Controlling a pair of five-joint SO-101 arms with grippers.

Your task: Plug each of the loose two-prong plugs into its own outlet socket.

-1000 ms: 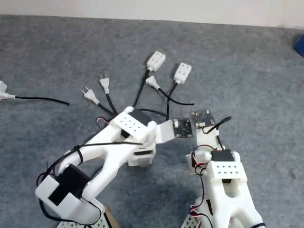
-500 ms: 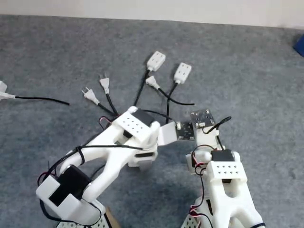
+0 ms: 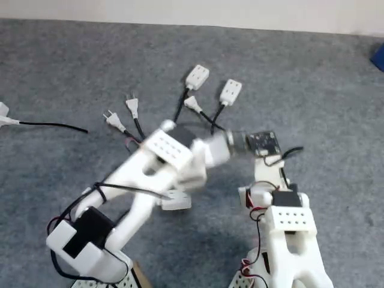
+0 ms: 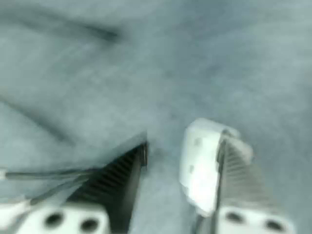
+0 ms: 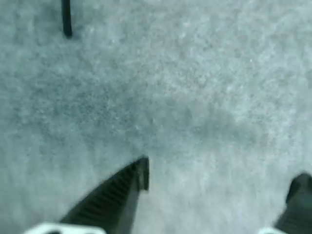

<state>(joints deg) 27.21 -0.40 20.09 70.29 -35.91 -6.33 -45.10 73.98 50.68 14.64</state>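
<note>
Plugs lie unseated on the grey carpet (image 3: 324, 72).

High view: the outer plug (image 3: 113, 120) and inner plug (image 3: 132, 107) rest side by side. Their prongs point away from the robot, and their black cords (image 3: 139, 129) trail back under the left arm (image 3: 138, 186). A third plug (image 3: 192, 103) lies just short of the first socket (image 3: 197, 77), with the second socket (image 3: 230, 91) near beside it. The left gripper (image 3: 223, 145) hangs over the cords at centre. From it the pair lies off to the robot's left and a little beyond, and the sockets lie straight beyond. The left arm looks the nearer to the pair; the right arm (image 3: 288, 228) stands alongside it, farther off.

Left wrist view: the left gripper (image 4: 183, 141) has its jaws parted, with nothing between them and carpet beneath. A pale piece (image 4: 200, 161) lies against one jaw; what it is cannot be told.

Right wrist view: the right gripper (image 5: 222, 170) is spread wide over carpet and grasps nothing. A black cord end (image 5: 67, 19) lies well beyond its tips.
</note>
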